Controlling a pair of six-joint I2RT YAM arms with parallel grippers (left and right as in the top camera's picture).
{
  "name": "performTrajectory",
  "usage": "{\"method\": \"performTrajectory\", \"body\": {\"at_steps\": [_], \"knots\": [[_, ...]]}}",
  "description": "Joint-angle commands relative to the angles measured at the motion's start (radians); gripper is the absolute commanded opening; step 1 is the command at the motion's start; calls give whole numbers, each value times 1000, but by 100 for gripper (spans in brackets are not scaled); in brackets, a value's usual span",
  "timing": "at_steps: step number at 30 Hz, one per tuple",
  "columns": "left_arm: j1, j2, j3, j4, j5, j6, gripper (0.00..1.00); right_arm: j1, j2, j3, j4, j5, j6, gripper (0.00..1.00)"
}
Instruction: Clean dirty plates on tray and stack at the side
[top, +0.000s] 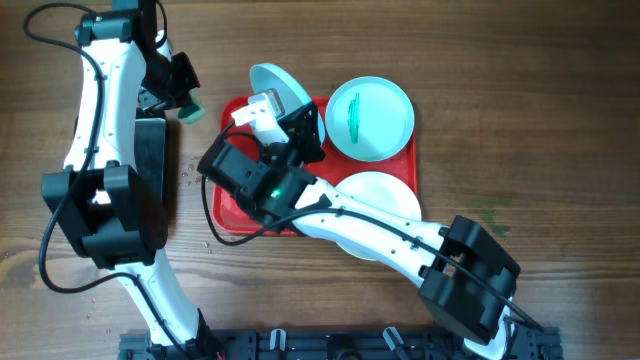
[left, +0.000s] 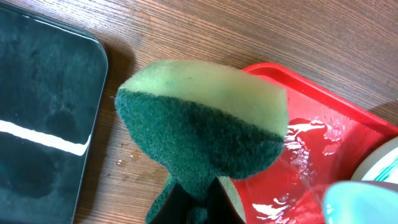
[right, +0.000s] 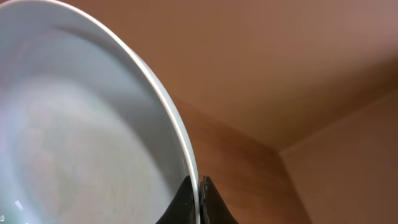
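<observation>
At the upper-left corner of the red tray (top: 228, 215), right gripper (right: 200, 202) pinched on the rim of a tilted plate (top: 275, 82), left of the tray, left gripper (left: 196, 202) clamping a green sponge (left: 205, 124), its tips mostly hidden behind it.

Three plates were counted, namely a tilted plate (top: 275, 82), a teal-smeared plate (top: 370, 118) and a plain white plate (top: 385, 190), along with one red tray (left: 336, 155), one black tray (left: 43, 93) and one sponge (left: 199, 124).
</observation>
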Motion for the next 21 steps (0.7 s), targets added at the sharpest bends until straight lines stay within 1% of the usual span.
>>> {"method": "performTrajectory", "body": {"at_steps": [1, 2, 3, 4, 7, 8, 10, 12, 14, 17, 19, 20, 21], "knots": [[2, -17, 23, 3, 12, -13, 4, 12, -27, 20, 17, 66, -42, 4], [2, -17, 23, 3, 12, -13, 4, 11, -27, 20, 11, -21, -45, 4], [2, -17, 23, 3, 12, -13, 4, 6, -27, 20, -18, -158, -37, 4], [2, -17, 23, 2, 12, -13, 4, -8, -27, 20, -71, -327, 15, 4], [2, -17, 23, 2, 35, -16, 4, -79, -27, 20, -164, -731, 153, 4], [2, -17, 23, -5, 39, -16, 4, -140, -27, 19, -198, -954, 227, 4], [2, -17, 23, -9, 39, -16, 4, -229, -27, -14, -195, -1170, 323, 4], [2, -17, 23, -9, 39, -16, 4, -299, -11, -56, -173, -1255, 374, 4], [1, -17, 23, -9, 39, -16, 4, -345, 17, -84, -133, -1318, 395, 4], [1, -17, 23, -9, 46, -16, 4, -377, 54, -108, -91, -1406, 403, 4], [1, -17, 23, -9, 46, -16, 4, -377, 59, -108, -89, -1410, 392, 10], [1, -17, 23, -9, 46, -16, 4, -377, 59, -108, -89, -1415, 386, 15], [1, -17, 23, -9, 46, -16, 4, -380, 59, -108, -84, -1453, 333, 23]]}}
